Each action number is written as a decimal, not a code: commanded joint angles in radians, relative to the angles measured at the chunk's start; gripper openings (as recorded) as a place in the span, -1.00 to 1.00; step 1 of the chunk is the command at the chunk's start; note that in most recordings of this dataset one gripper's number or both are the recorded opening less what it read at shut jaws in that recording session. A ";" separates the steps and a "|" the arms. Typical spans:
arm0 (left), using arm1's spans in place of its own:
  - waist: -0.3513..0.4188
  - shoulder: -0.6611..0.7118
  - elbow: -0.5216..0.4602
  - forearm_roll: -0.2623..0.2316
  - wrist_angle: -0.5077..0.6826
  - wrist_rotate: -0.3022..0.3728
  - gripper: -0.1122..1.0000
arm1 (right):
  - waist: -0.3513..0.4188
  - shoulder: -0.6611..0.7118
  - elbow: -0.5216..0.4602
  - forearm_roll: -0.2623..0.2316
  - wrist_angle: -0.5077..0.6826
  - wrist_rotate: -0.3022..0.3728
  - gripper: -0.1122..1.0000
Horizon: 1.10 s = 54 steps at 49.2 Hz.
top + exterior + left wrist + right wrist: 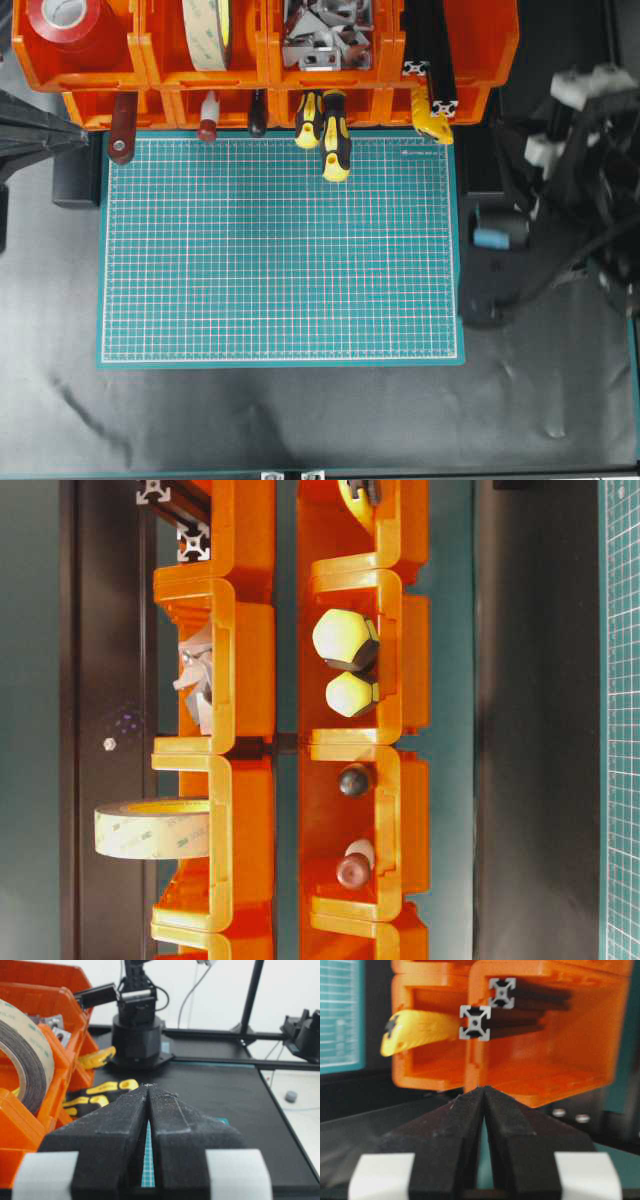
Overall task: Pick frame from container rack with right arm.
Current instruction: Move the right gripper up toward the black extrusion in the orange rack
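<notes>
Two black frame bars lie side by side in the far-right bin of the orange container rack [470, 50]. Their silvery slotted ends [446, 107] stick out of the bin's front. In the right wrist view the two cut ends [475, 1022] face me, a short way above and beyond my fingertips. My right gripper [482, 1089] is shut and empty, pointing at that bin. The right arm [575, 150] stands off the mat's right edge. My left gripper [148, 1086] is shut and empty at the left of the mat.
Yellow-and-black screwdrivers [335, 135] hang out of the lower bins over the green mat [280, 250]. A yellow handle [415, 1030] juts out just left of the frame ends. Tape rolls [205, 30] and metal brackets [325, 40] fill other bins.
</notes>
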 commanded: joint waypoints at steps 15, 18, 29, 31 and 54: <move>0.003 0.014 -0.029 0.003 -0.005 -0.005 -0.78 | 0.038 -0.040 0.034 -0.117 0.015 0.123 -0.78; 0.003 0.014 -0.029 0.003 -0.006 -0.005 -0.78 | 0.038 -0.038 0.038 -0.115 0.015 0.123 -0.71; 0.003 0.014 -0.029 0.003 -0.005 -0.005 -0.78 | 0.038 -0.018 0.078 -0.123 0.015 0.126 0.20; 0.002 0.014 -0.029 0.003 -0.005 -0.005 -0.78 | 0.038 -0.011 0.089 -0.132 0.018 0.129 0.40; 0.005 0.014 -0.028 0.003 -0.005 -0.005 -0.78 | 0.032 0.172 0.114 -0.262 0.009 0.275 0.69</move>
